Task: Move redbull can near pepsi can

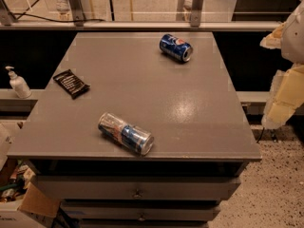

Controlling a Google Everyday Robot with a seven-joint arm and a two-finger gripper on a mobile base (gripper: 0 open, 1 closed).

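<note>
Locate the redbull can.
Camera view: redbull can lies on its side near the table's front edge, left of centre, pepsi can far back; gripper off the table's right side.

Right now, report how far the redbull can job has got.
Done: nothing. The redbull can lies on its side near the table's front edge, well apart from the pepsi can, which lies on its side near the back. In hand: nothing; the pincer is off the table's right side, touching neither can. Left: reach the redbull can, grasp it and set it near the pepsi can.
</note>
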